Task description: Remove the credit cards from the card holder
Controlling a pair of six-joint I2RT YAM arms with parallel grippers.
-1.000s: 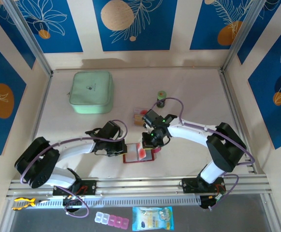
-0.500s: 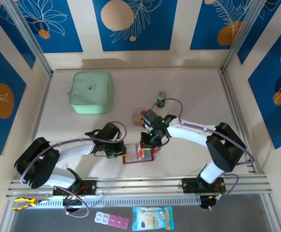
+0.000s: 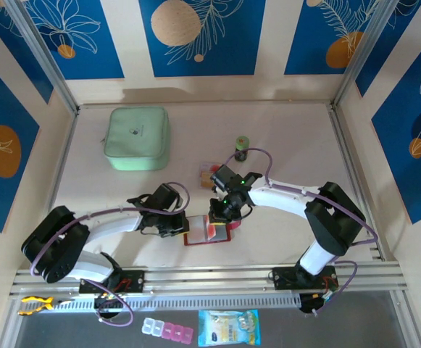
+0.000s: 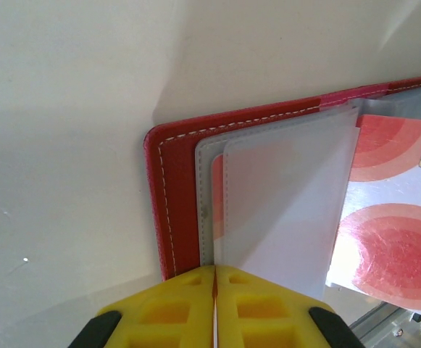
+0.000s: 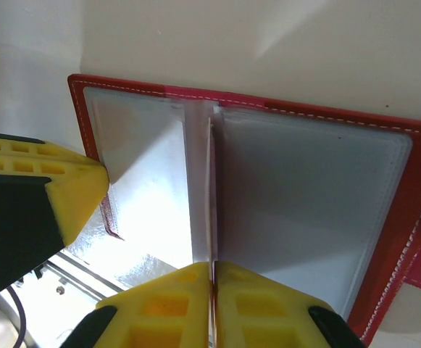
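While open, card holder (image 4: 172,217) with red-circled chip card (image 4: 391,232)

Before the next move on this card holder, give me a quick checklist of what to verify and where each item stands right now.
1. The holder lies open: ok.
2. The left gripper is shut on the holder's edge: ok.
3. The right gripper is shut on a thin leaf standing at the spine: ok.
4. That leaf is a card and not a sleeve: cannot tell, since it shows edge-on.
5. The red-circle card is free of the sleeve: not ok, the sleeve overlaps its side.
6. The grippers are apart: ok, close but not touching.
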